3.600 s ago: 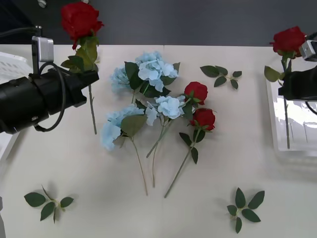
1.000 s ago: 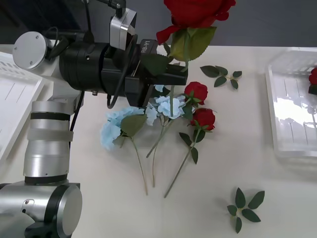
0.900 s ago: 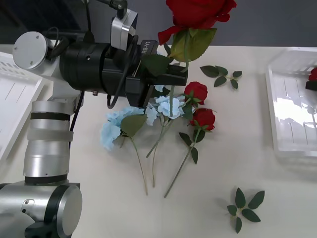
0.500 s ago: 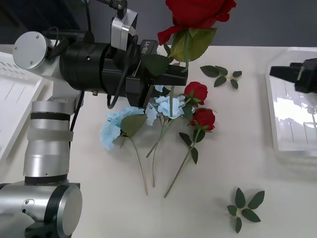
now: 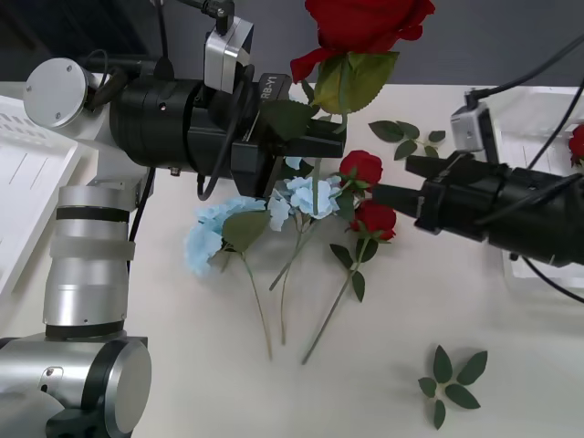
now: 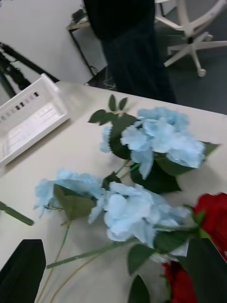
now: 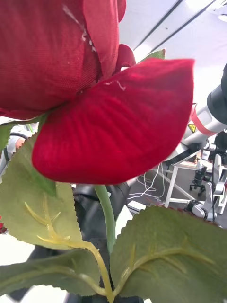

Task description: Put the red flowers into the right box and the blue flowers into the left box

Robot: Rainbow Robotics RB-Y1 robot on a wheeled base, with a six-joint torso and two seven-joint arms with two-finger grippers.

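Note:
My left gripper (image 5: 317,139) is shut on the stem of a red flower (image 5: 365,20), held upright high over the middle of the table; its bloom (image 7: 90,80) shows close in the left wrist view. My right gripper (image 5: 392,180) reaches in from the right, open, just beside two red flowers (image 5: 376,217) lying on the table. Its black fingers (image 6: 21,270) frame the blue flowers (image 6: 135,213) and a red bloom (image 6: 215,222). More blue flowers (image 5: 212,235) lie left of them. The right box (image 5: 538,105) holds one red flower (image 5: 577,141). The left box (image 5: 18,173) sits at the left edge.
Bloomless leaf sprigs lie at the back (image 5: 408,137) and near the front right (image 5: 450,383). The left arm's large body (image 5: 100,274) stands over the table's left front. The left box (image 6: 28,118) also appears beyond the flowers in the right wrist view.
The right arm has left a red flower in the right box and swung left to the roses in the middle. The left arm holds its rose still after carrying it from the left.

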